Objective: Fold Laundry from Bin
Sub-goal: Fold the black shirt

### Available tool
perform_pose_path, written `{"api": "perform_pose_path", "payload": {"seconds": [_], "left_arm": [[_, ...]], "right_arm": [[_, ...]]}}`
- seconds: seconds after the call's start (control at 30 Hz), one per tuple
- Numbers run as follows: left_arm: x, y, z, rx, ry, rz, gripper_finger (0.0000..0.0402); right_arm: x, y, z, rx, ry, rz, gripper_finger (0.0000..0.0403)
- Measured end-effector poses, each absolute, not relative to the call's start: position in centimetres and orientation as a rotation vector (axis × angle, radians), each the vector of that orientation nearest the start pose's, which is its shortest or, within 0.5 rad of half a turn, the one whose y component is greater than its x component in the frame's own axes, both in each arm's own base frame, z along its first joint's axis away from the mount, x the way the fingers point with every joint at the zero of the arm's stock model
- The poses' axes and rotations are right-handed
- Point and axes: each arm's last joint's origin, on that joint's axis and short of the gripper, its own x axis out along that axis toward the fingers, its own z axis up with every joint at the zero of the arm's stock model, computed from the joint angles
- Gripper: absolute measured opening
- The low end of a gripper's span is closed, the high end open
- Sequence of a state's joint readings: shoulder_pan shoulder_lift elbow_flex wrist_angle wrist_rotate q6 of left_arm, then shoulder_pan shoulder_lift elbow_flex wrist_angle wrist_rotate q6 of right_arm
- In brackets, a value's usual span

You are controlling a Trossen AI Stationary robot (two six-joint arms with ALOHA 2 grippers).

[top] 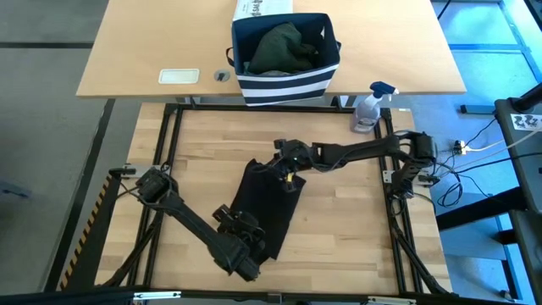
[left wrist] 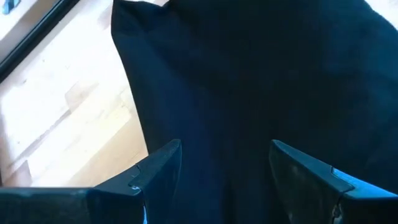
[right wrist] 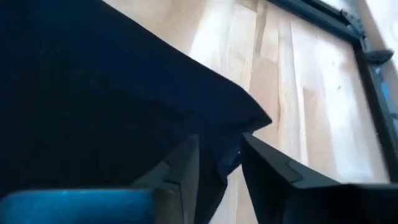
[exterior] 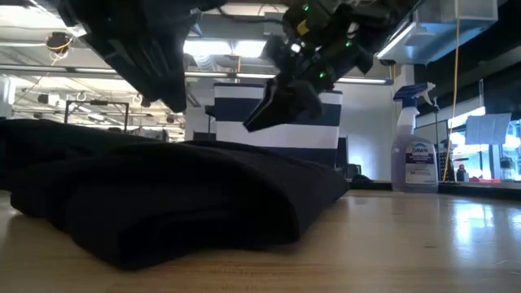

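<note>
Laundry in the form of a folded black cloth garment (top: 269, 206) is spread flat on the pale wooden table (top: 347, 220), while a dark green garment (top: 284, 48) (bunched up) is kept inside the boxy dark navy fabric bin with white stripes (top: 286, 85) on the desk beyond. The garment's far edge is below the narrowed jaws of the right gripper (right wrist: 219, 163), and its near end is straddled by the left gripper (left wrist: 225, 163), whose jaws are held wide over the cloth. A clear plastic spray bottle with a blue trigger (top: 370, 108) is seen at the table's far right corner.

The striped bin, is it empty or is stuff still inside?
Not empty. The high view shows dark green laundry bunched inside the bin.
</note>
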State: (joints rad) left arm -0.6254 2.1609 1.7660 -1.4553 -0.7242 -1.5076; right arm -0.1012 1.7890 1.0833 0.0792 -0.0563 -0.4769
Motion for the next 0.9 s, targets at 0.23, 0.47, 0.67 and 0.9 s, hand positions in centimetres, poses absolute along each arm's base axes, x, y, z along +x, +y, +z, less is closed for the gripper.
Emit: {"api": "perform_pose_path", "payload": {"seconds": [0.23, 0.47, 0.67, 0.9], "left_arm": [[32.0, -21.2, 17.6, -0.072, 0.895, 0.989, 0.0227], [28.4, -20.2, 19.2, -0.095, 0.784, 0.968, 0.0194], [25.1, -15.8, 20.6, -0.262, 0.674, 0.746, 0.0173], [25.4, -14.1, 22.1, -0.419, 0.393, 0.357, 0.0160]], "right_arm": [[39.2, -7.1, 18.0, -0.212, 0.627, 0.106, 0.0136], [39.5, -8.7, 18.5, -0.184, 0.601, 0.100, 0.0188], [39.5, -8.5, 18.5, -0.182, 0.601, 0.115, 0.0206], [39.5, -8.4, 18.5, -0.143, 0.593, 0.143, 0.0207]]}}
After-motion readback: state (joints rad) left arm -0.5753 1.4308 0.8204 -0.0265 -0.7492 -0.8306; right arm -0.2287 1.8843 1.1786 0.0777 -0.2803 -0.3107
